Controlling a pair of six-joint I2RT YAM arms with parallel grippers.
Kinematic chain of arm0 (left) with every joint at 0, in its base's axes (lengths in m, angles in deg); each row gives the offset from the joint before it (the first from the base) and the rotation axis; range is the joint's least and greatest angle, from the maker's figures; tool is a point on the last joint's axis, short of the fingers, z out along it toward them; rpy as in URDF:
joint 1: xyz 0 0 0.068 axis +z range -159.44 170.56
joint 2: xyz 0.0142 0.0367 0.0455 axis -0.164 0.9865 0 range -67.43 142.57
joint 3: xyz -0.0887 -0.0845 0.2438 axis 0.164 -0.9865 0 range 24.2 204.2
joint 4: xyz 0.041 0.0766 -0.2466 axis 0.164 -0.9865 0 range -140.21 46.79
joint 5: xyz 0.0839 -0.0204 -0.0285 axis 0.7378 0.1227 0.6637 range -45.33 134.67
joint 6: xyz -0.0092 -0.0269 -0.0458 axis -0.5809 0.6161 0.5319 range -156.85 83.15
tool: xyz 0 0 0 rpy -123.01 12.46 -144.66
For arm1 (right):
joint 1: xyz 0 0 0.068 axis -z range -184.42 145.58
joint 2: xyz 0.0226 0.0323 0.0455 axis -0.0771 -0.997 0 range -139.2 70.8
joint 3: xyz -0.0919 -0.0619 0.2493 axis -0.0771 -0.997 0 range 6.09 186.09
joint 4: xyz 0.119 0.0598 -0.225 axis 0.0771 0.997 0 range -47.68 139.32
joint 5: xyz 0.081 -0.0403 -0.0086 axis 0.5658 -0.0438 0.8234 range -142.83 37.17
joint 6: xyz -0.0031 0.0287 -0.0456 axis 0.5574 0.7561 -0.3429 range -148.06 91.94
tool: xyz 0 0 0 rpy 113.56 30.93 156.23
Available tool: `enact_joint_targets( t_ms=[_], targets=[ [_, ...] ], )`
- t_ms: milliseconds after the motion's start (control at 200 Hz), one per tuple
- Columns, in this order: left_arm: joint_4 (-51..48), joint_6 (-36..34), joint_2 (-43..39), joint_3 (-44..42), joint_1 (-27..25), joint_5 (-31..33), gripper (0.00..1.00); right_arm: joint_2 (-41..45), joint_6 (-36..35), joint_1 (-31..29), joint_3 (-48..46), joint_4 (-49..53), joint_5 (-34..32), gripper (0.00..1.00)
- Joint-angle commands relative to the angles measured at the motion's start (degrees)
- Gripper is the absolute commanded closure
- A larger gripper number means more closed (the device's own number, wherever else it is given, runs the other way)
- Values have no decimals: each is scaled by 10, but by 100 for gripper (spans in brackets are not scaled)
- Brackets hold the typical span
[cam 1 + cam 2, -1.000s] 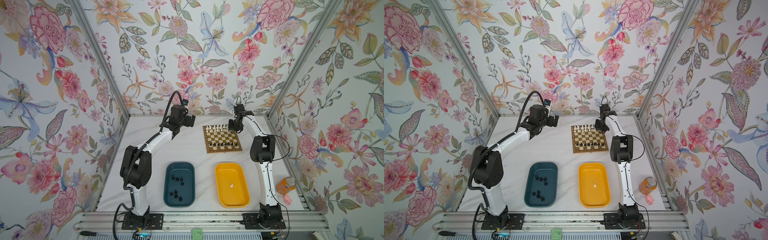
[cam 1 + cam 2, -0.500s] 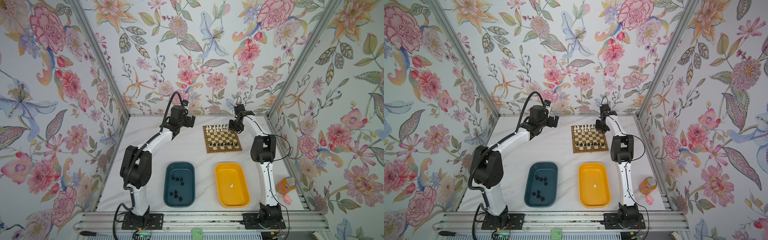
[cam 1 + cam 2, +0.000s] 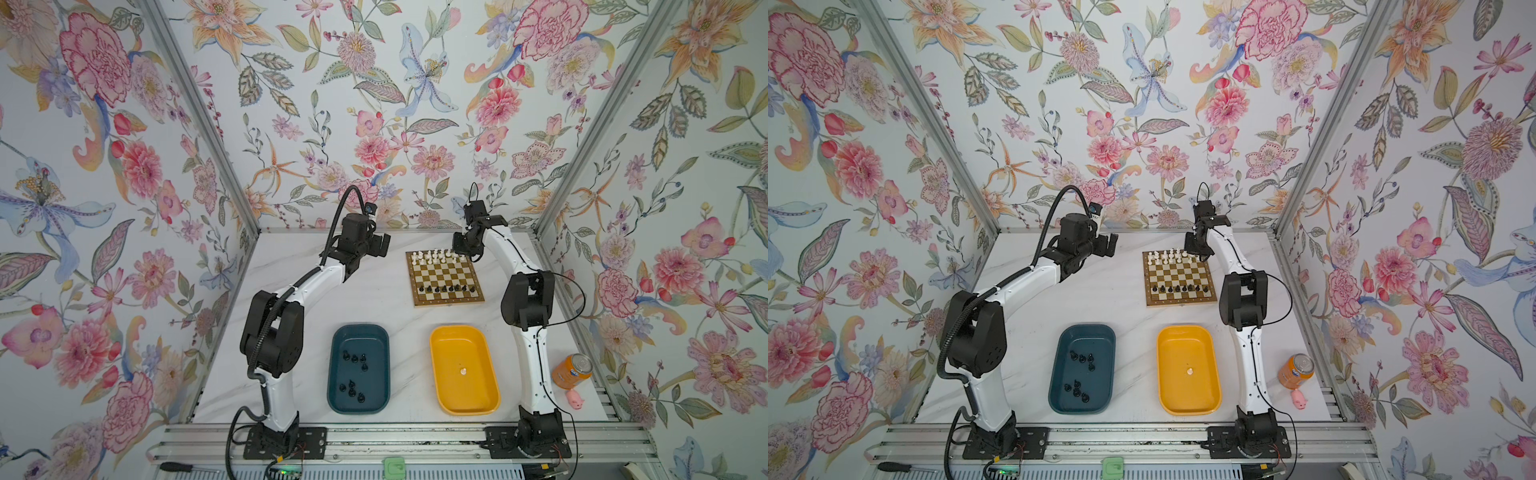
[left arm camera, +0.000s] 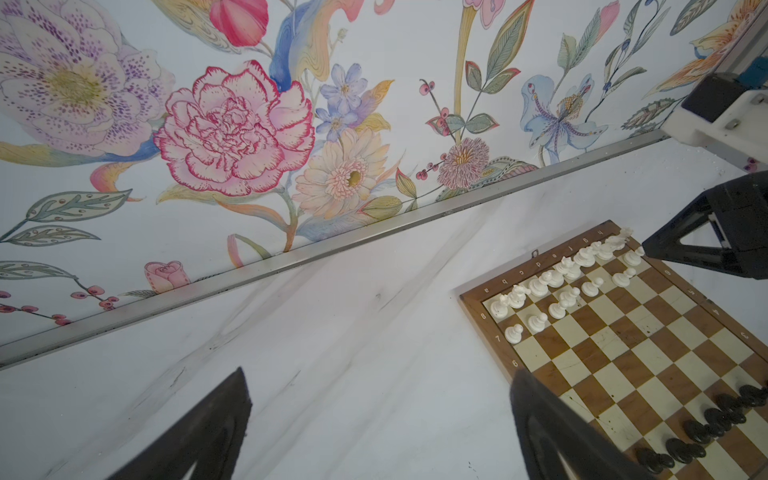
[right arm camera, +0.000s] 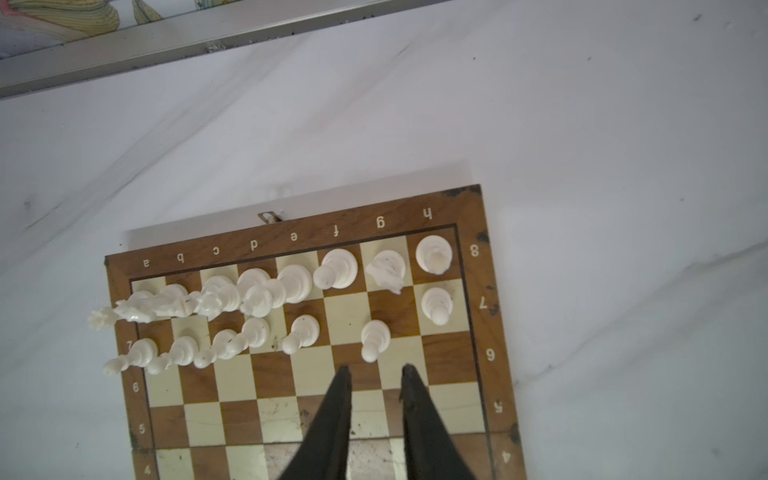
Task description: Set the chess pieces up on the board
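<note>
The board [image 3: 444, 272] [image 3: 1179, 274] lies at the back right of the table. White chess pieces [image 3: 436, 255] nearly fill its two far rows and black ones [image 3: 444, 287] stand in a near row. My right gripper [image 3: 459, 249] [image 5: 375, 367] hovers over the board's far right corner, slightly open and holding nothing. A white pawn [image 5: 375, 337] stands just beyond its tips, apart from them. My left gripper [image 3: 384, 245] [image 4: 378, 370] hangs wide open and empty over bare table left of the board [image 4: 623, 332].
A teal tray [image 3: 360, 332] near the front holds several black pieces [image 3: 353, 361]. A yellow tray [image 3: 457, 330] beside it holds one white piece [image 3: 462, 369]. An orange can [image 3: 572, 370] and a pink toy pig [image 3: 575, 400] stand at the front right. Floral walls close three sides.
</note>
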Motion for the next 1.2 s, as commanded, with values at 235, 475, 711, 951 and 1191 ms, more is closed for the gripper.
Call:
enact_joint_targets(
  t_ms=[235,475,711,951,1191],
  targets=[
    [8,-5,-29,-23,2,1,1,-25,-2,-6,14,17,1,78],
    [5,-3,-19,-12,2,0,1,-40,-2,-2,16,18,5,79],
    [-2,-3,-11,-1,4,-1,2,-48,-1,0,18,18,5,80],
    [-5,-4,-6,6,5,-2,1,-58,0,2,27,21,-2,82],
    [-7,-3,-2,10,6,-3,1,-61,0,6,34,21,-10,84]
  ],
)
